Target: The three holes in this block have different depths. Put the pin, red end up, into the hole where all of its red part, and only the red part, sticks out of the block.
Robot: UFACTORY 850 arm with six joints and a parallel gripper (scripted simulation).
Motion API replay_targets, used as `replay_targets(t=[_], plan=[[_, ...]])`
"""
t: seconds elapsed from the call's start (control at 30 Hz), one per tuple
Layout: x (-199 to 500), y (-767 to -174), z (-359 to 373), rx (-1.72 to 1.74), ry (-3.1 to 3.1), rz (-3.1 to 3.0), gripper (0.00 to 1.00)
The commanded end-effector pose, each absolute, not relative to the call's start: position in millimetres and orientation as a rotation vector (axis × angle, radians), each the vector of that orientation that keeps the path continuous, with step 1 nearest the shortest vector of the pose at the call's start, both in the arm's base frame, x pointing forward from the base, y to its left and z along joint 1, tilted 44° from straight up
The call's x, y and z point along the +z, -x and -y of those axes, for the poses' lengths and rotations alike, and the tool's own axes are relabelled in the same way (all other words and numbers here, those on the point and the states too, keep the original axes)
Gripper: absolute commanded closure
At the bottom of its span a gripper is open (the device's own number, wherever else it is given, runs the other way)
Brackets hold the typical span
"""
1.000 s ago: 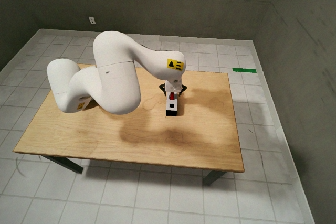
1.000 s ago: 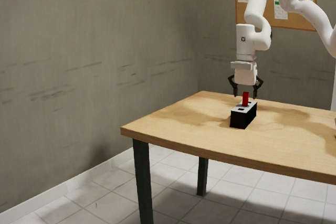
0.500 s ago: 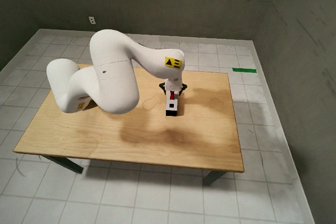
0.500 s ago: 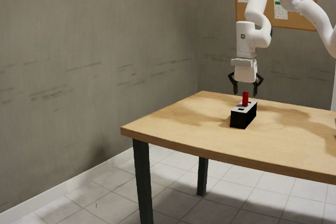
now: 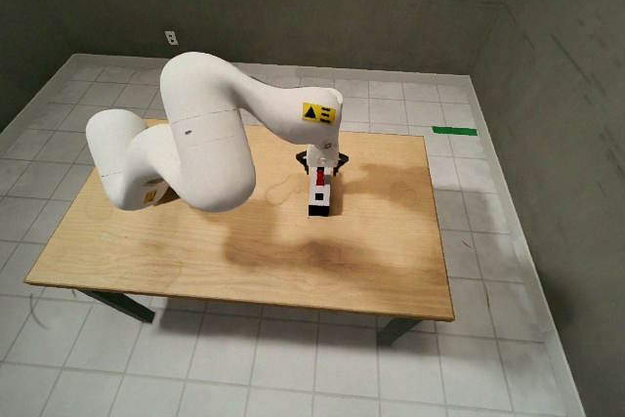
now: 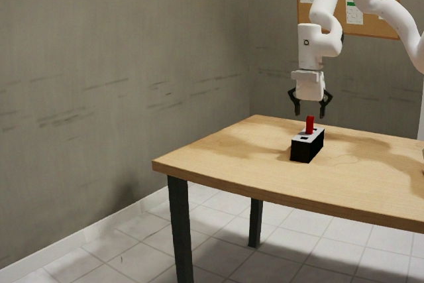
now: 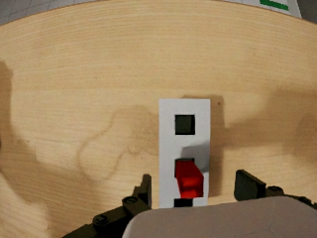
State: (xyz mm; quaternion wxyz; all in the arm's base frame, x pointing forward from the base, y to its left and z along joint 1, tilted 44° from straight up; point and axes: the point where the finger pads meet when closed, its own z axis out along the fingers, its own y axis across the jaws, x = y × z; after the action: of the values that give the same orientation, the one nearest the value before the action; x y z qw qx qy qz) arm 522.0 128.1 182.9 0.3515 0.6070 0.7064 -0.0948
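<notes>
Because the pin (image 5: 319,178) (image 6: 309,124) (image 7: 190,180) stood upright in the middle hole of the block (image 5: 313,195) (image 6: 299,150) (image 7: 168,144), red end up, you had only its red upper part to work with; no other colour showed above the white top face. Your gripper (image 5: 322,171) (image 6: 309,115) (image 7: 194,186) was wide open above it, holding nothing, its fingers spread to the left and right of the pin and apart from it. By its look the pin was stiff and light, probably smooth plastic or painted wood, hardly fragile, but apt to slip if pinched on an edge. Had it needed lifting again, your best hold would have been across two opposite flat sides of the red part, square to them and below its top, with the fingertips kept off the block. A skewed grip could have twisted the pin and jammed it in its square hole, or dragged the block, which looked heavier, along the table (image 5: 201,261) (image 6: 239,170) (image 7: 74,64). With the red part apparently showing in full, though, you likely had reason to leave it alone and draw straight up.
</notes>
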Motion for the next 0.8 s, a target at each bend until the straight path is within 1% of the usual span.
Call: replay_targets(t=[0.0,0.77], plan=[[183.6,-522.2,-128.8,-0.244,-1.571,-1.828,0.0],[192.2,-517.4,-135.5,-0.244,-1.571,-1.828,0.0]])
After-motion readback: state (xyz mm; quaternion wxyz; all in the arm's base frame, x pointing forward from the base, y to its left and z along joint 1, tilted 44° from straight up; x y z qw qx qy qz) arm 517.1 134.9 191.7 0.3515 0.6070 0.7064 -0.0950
